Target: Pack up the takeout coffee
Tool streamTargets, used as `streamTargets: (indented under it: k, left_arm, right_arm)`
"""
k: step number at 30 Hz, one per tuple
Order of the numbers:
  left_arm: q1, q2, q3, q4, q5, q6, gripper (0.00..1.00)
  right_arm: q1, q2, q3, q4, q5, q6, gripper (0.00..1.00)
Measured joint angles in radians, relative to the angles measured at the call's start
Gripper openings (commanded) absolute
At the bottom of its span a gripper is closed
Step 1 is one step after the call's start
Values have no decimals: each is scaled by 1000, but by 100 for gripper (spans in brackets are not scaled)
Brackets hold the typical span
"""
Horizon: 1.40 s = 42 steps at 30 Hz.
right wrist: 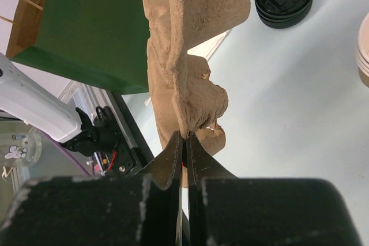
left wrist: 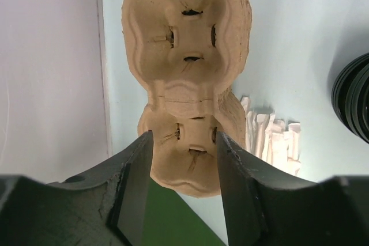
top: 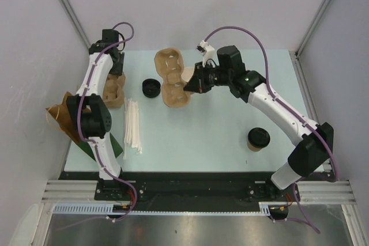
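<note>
The coffee [top: 258, 139] stands upright with its lid on, near the worktop's [top: 202, 136] near right corner, well apart from both arms. The right jaws are pressed together on the rim of a pulp carrier [top: 173, 79] near the middle of the far edge. The left jaws stand apart over a second carrier [left wrist: 184, 79] by the left edge. Black lids [top: 151, 87] sit between the carriers.
</note>
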Motion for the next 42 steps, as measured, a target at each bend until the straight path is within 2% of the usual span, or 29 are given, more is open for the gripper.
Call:
streamTargets:
  k: [7, 11, 13, 14, 15, 16, 24, 33, 36, 42]
  left_arm:
    - [0, 2, 0, 11, 6, 33, 49]
    - [0, -27, -16, 40, 94, 45, 59]
    - [0, -79, -33, 58, 157, 58, 77]
    - [-5, -114, -37, 62, 190, 68, 82]
    - [-10, -153, -37, 70, 219, 79, 96]
    - [-17, -196, -37, 83, 251, 89, 100]
    - [-93, -511, -37, 161, 494, 121, 100]
    - [-85, -674, -20, 107, 644, 112, 100]
    - [-45, -712, -12, 55, 674, 108, 99]
    - [163, -825, -118, -29, 756, 67, 100]
  right_arm:
    - [-2, -5, 0, 3, -14, 0, 0]
    - [-48, -13, 0, -3, -27, -2, 0]
    - [-106, -26, 0, -7, -36, -3, 0]
    - [-141, -34, 0, -8, -38, -3, 0]
    - [-184, -45, 0, -10, -41, -3, 0]
    - [-225, -57, 1, -11, -43, -3, 0]
    - [-514, -106, 6, -43, -54, -68, 0]
    - [-765, 17, 6, -299, -77, -269, 0]
    - [-817, 97, -1, -399, -72, -341, 0]
    - [-897, 217, -44, -523, -64, -455, 0]
